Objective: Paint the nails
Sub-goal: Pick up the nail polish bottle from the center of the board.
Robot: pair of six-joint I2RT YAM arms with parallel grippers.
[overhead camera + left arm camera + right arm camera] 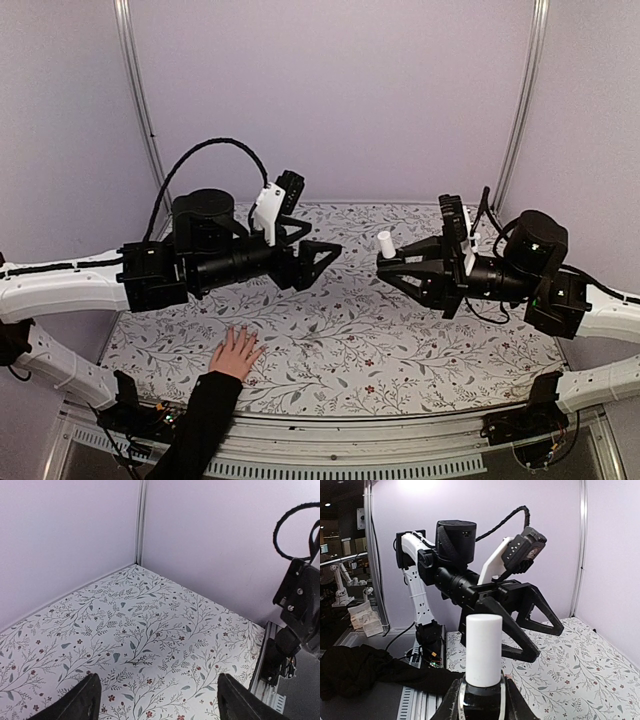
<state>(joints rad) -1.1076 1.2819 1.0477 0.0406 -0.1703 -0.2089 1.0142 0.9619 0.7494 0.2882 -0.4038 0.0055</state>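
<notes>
Left end effector [322, 262] — released, jaws wide | right end effector [482, 707] — clenched on white-capped bottle [483, 650]

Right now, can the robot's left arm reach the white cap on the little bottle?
Probably yes. The left gripper is open and faces the white cap across a bare gap above the table. The right gripper holds the bottle up, and nothing sits between them.
</notes>
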